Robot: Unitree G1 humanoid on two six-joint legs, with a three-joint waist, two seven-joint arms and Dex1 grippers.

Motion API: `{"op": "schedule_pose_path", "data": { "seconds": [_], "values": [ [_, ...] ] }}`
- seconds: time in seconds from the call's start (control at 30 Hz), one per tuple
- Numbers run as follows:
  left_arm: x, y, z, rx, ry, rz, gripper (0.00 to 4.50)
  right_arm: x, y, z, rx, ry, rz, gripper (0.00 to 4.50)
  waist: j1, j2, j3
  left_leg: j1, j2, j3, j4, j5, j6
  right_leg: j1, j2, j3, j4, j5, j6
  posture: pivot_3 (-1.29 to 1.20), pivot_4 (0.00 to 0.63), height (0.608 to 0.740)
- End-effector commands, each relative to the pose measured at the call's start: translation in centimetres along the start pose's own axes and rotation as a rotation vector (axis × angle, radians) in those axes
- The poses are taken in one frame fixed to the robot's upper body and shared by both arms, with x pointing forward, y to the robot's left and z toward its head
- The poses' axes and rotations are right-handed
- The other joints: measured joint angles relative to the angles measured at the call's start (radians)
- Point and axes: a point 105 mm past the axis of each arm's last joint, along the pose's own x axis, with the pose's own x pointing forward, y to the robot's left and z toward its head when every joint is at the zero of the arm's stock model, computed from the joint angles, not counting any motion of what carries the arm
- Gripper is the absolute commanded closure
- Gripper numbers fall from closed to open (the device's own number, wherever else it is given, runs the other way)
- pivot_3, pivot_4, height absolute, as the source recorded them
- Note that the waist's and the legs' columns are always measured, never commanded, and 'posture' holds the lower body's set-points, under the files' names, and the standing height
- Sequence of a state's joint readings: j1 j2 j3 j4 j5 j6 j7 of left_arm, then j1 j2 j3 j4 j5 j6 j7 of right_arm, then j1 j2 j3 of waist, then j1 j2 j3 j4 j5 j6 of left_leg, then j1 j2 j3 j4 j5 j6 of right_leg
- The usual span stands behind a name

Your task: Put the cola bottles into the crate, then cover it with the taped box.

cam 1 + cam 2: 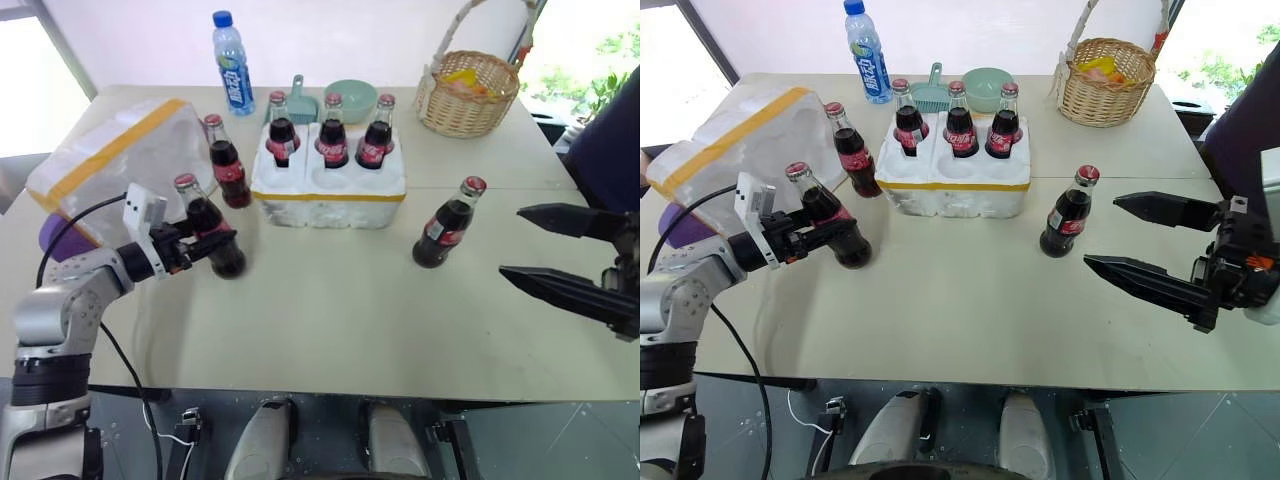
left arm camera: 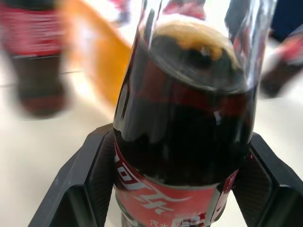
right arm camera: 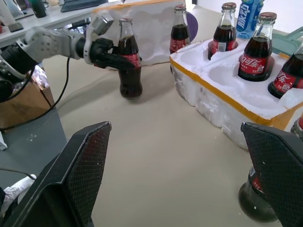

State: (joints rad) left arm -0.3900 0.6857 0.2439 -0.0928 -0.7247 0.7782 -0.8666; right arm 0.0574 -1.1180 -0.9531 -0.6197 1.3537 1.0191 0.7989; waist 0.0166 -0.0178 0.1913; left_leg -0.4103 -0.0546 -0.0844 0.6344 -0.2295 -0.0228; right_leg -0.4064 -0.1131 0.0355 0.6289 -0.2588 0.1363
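- Left eye view shows a pale beige table [image 1: 330, 330] with a seam running across it behind the crate; bright windows lie beyond its far edge and a dark floor shows below its near edge.
- At 12 o'clock of the table stands the crate [image 1: 328, 186], its long axis running left to right, a yellow band along its front. Three cola bottles [image 1: 332, 132] stand upright in its rear row of holes; the front row holds nothing.
- Just past the crate sit a green bowl [image 1: 351, 98] and a teal scoop [image 1: 297, 103]; a blue-capped water bottle [image 1: 232, 62] stands at 11 o'clock and a wicker basket [image 1: 468, 92] at 1 o'clock.
- At 10 o'clock the taped box [image 1: 115, 165] lies tilted, a yellow band slanting across its top.
- One loose bottle [image 1: 227, 160] stands upright just beside the crate's left end; another [image 1: 448, 224] stands upright at 3 o'clock of the crate, well apart from it.
- The left gripper [image 1: 205, 247], at 9 o'clock, pinches the body of a sixth bottle [image 1: 828, 216], whose neck tips left while its base rests on the table.
- The right gripper [image 1: 1135, 238], at 3 o'clock, has its fingers spread wide, holding nothing and pointing towards the right-hand loose bottle.
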Motion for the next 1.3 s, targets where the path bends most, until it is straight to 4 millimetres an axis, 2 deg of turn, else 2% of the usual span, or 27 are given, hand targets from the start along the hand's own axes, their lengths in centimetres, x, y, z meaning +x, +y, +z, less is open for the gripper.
{"op": "schedule_pose_path", "data": {
  "seconds": [0.03,0.17,0.3,0.43,0.53,0.6,0.7,0.87,1.03,1.13,1.2,1.3],
  "values": [
    [2.3,-4.3,5.3,0.101,-0.131,-0.196,1.38,-0.2,-0.7,0.3,-0.025,-0.027,-0.046,0.0,0.0,-0.001,0.0,-0.001,0.0,0.0,0.002,0.0,0.0,0.001,0.0,-0.002,0.0,0.0,0.0,0.0,0.15,0.734],
    [6.0,-4.8,8.4,0.137,-0.231,-0.191,1.38,0.0,-1.3,-0.3,-0.029,0.001,-0.094,0.0,-0.002,-0.001,0.0,-0.001,-0.001,0.0,0.003,0.0,0.0,0.002,-0.001,-0.002,0.0,0.0,0.0,0.0,0.15,0.734],
    [8.7,-5.4,11.1,0.14,-0.315,-0.213,1.38,0.0,-1.0,-0.7,-0.03,0.006,-0.105,0.0,-0.007,-0.001,0.0,-0.001,-0.001,0.001,0.003,0.0,0.0,0.002,0.0,-0.003,0.001,0.0,0.001,0.0,0.15,0.734],
    [11.0,-5.1,12.4,0.172,-0.353,-0.176,1.38,-0.1,-0.9,-1.0,-0.026,0.002,-0.126,0.0,-0.007,-0.001,0.001,-0.001,-0.002,0.001,0.002,0.0,0.0,0.001,0.001,-0.003,0.001,0.0,0.001,0.0,0.15,0.734],
    [14.2,-4.6,12.8,0.208,-0.361,-0.116,1.38,0.0,-0.7,-1.5,-0.017,-0.002,-0.156,0.0,0.002,-0.003,0.001,-0.001,-0.002,0.001,0.003,0.0,0.0,0.002,0.001,-0.003,0.001,0.0,0.001,0.0,0.15,0.734],
    [15.7,-4.6,12.2,0.257,-0.338,-0.093,1.38,0.0,-0.5,-1.8,-0.011,-0.006,-0.17,0.0,0.005,-0.004,0.002,-0.002,-0.003,0.0,0.004,0.0,0.0,0.002,0.0,-0.004,0.001,0.001,0.002,0.0,0.15,0.734],
    [16.7,-4.9,11.4,0.314,-0.311,-0.098,1.38,0.0,-0.4,-2.3,-0.004,0.0,-0.194,0.0,0.002,-0.004,0.002,-0.003,-0.003,0.0,0.005,-0.001,0.001,0.002,-0.001,-0.004,-0.001,0.001,0.003,0.0,0.15,0.734],
    [18.4,-5.9,7.8,0.368,-0.191,-0.165,1.38,-0.1,-0.4,-2.6,-0.001,0.005,-0.224,0.0,-0.002,-0.004,0.002,-0.006,-0.003,0.0,0.005,-0.001,0.002,-0.002,-0.001,-0.004,0.0,0.001,0.003,0.0,0.15,0.734],
    [19.4,-5.3,5.1,0.466,-0.083,-0.124,1.38,0.0,-0.9,-2.9,0.003,0.014,-0.245,0.0,0.013,-0.004,0.002,-0.007,-0.003,-0.002,0.012,-0.002,0.003,0.002,-0.001,-0.006,0.0,0.002,0.004,0.0,0.15,0.734],
    [19.7,-4.8,5.1,0.471,-0.072,-0.082,1.38,0.1,-1.0,-3.2,0.003,0.021,-0.251,0.0,0.025,-0.004,0.002,-0.007,-0.003,-0.002,0.014,-0.002,0.004,0.004,-0.001,-0.006,0.0,0.003,0.006,0.0,0.15,0.734],
    [19.6,-4.2,5.9,0.454,-0.088,-0.043,1.38,0.1,-1.3,-3.2,0.007,0.016,-0.259,0.0,0.024,-0.004,0.002,-0.007,-0.003,-0.002,0.015,-0.002,0.004,0.004,-0.001,-0.006,0.0,0.003,0.006,0.0,0.15,0.734],
    [19.5,-3.9,6.2,0.428,-0.086,-0.035,1.38,0.3,-1.6,-3.3,0.01,0.013,-0.265,0.0,0.02,-0.004,0.002,-0.012,-0.003,-0.002,0.015,-0.002,0.004,-0.001,-0.001,-0.006,0.0,0.003,0.007,0.0,0.15,0.734]
  ]
}}
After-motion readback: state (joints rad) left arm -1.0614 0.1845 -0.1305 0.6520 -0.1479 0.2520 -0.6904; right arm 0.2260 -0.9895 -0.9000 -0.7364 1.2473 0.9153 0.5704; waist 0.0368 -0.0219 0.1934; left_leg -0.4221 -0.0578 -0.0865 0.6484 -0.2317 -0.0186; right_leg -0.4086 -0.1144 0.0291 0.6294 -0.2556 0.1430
